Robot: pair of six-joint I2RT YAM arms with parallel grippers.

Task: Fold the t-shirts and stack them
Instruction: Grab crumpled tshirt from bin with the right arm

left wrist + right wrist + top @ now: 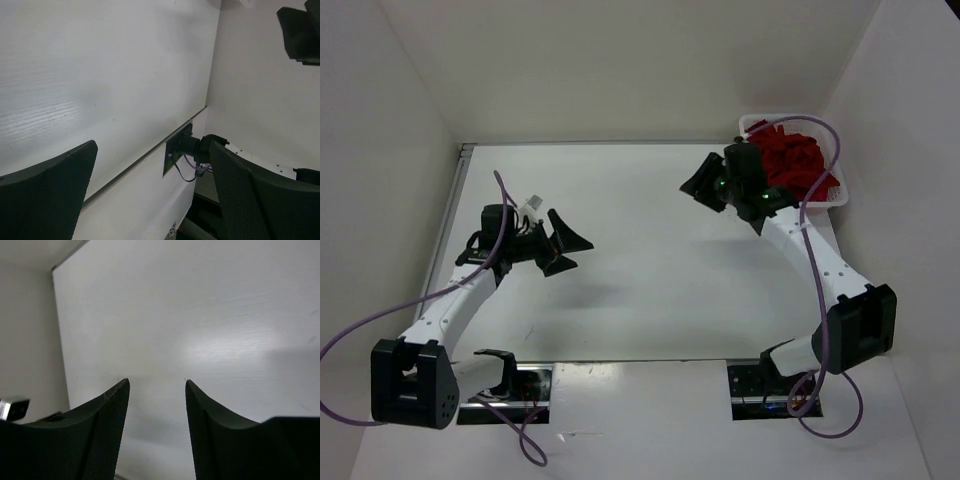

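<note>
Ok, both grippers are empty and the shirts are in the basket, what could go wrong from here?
The shirts lie bunched in one heap in the basket, so the half-open right gripper may pull up more than one, or drag the basket. The right arm's purple cable loops over the basket and could snag on its rim.

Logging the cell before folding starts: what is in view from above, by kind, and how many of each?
Robot arms: 2 (left arm, right arm)
White mesh basket: 1
Heap of red cloth in the basket: 1, separate shirts cannot be told
Total: 4
</note>
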